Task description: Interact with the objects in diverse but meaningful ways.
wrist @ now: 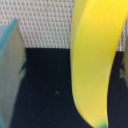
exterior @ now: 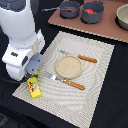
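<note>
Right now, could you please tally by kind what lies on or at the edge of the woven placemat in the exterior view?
Round tan plate: 1
Wooden-handled utensils: 2
Yellow box with red marks: 1
Banana: 1
Total: 5

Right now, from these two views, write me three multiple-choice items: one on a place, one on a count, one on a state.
1. The tan plate lies: A in a pot; B on the placemat, between fork and knife; C on the floor.
2. Dark pots on the board: A one; B two; C four.
3. Those pots are: A lidded; B tipped over; C uncovered.

Answers: B, cutlery flanks it; B, two stand side by side; C, a red item shows inside one.
</note>
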